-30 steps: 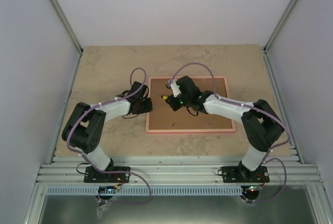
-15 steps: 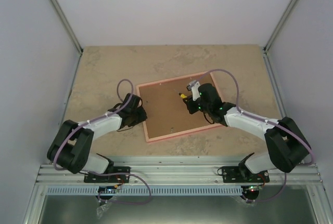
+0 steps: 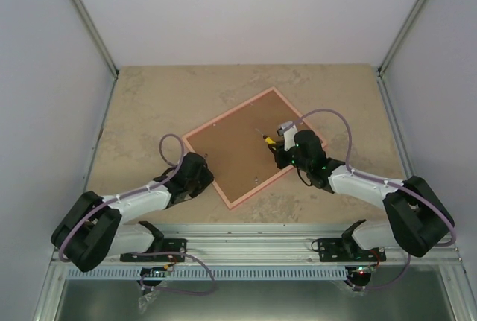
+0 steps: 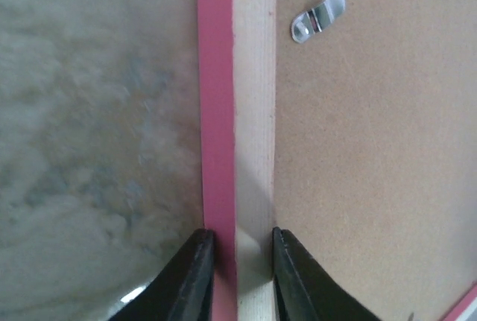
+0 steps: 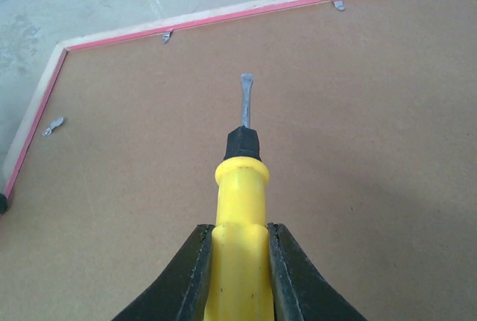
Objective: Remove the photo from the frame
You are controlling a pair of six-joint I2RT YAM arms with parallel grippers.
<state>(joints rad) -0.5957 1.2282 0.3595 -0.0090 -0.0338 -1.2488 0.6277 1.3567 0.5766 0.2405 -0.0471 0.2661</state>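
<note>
The pink frame (image 3: 223,116) lies face down on the table, turned like a diamond, with its brown fibreboard back (image 3: 235,153) up. The photo is hidden under that back. My left gripper (image 3: 201,178) is shut on the frame's near-left rail (image 4: 223,112), one finger on the outside and one on the board side. My right gripper (image 3: 283,154) is shut on a yellow-handled screwdriver (image 5: 240,187), and the flat blade (image 5: 246,90) points across the board and hovers just above it. Small metal clips (image 4: 318,17) (image 5: 167,36) sit along the rails.
A beige stone-patterned table top (image 3: 149,105) is closed in by grey walls on three sides. An aluminium rail (image 3: 253,246) carrying both arm bases runs along the near edge. The frame's near corner (image 3: 232,206) lies close to that rail.
The frame has swung counter-clockwise from square to diamond-wise. My left gripper pulled its rail toward the near edge; the right gripper moved right with the screwdriver.
</note>
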